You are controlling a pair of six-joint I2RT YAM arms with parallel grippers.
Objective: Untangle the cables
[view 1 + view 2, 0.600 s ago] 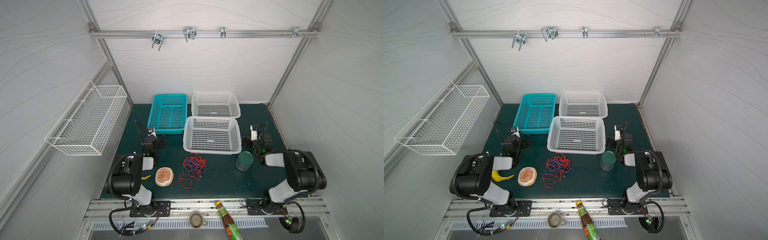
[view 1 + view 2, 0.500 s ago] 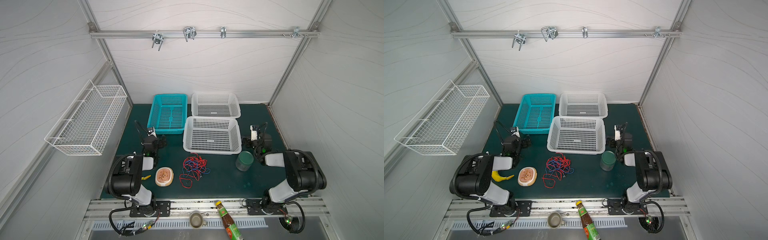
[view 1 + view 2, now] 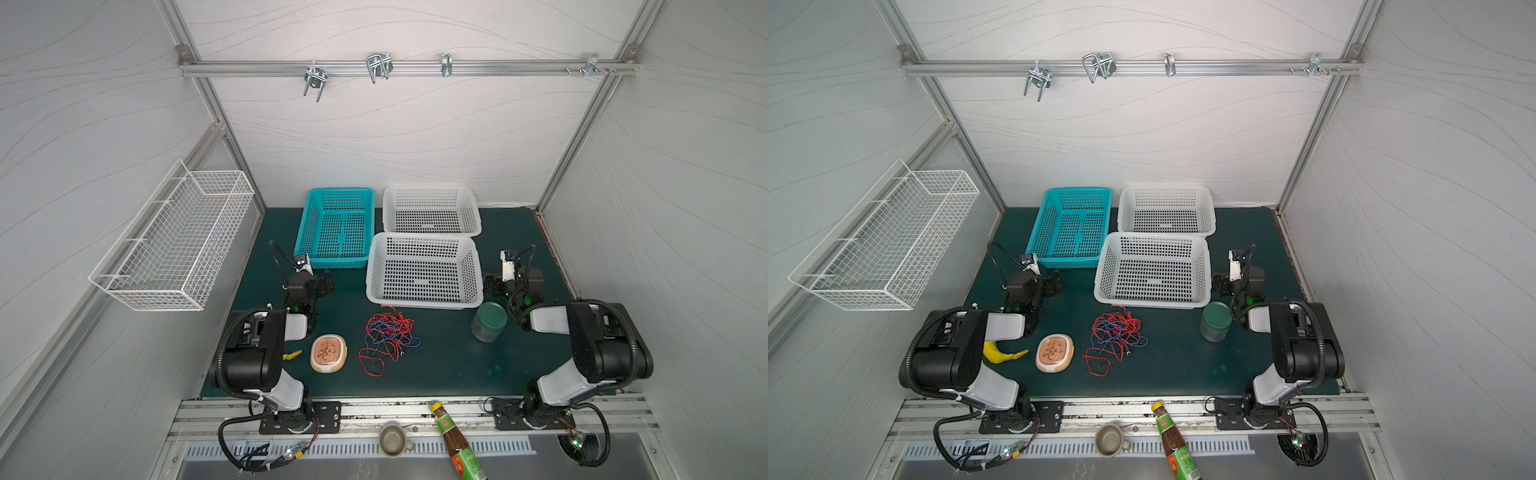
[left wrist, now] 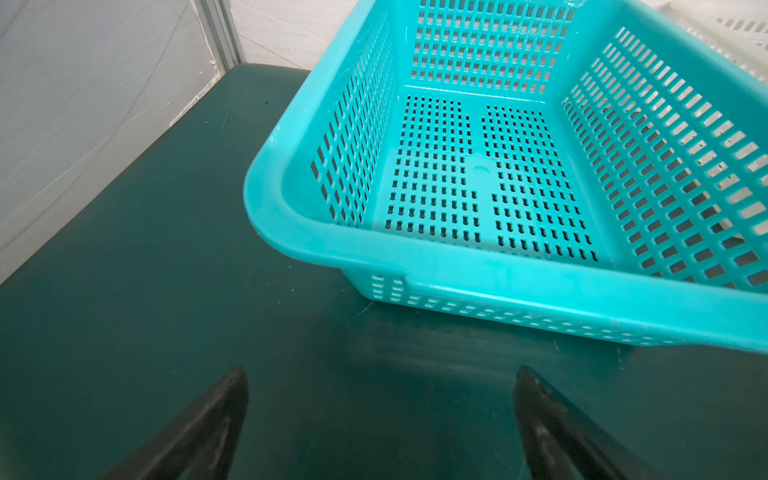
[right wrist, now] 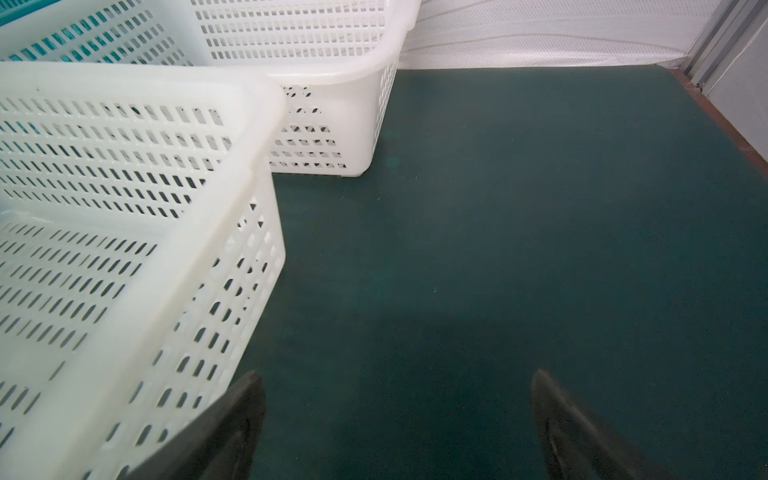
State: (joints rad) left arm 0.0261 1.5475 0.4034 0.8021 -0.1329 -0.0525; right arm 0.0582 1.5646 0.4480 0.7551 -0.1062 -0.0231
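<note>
Spread and empty: left gripper point(image 4: 380, 372), right gripper point(image 5: 397, 374). Next: reach tangled thin red-blue-black cables point(image 3: 388, 338), pinch 1 outer strand each.

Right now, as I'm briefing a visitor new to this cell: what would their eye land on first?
Most likely the cables, a red and blue tangle lying loose on the green mat, just in front of the nearer white basket. Then the teal basket at the back left, the brightest thing there. The left gripper and right gripper stand open on either side, neither touching the tangle.
</note>
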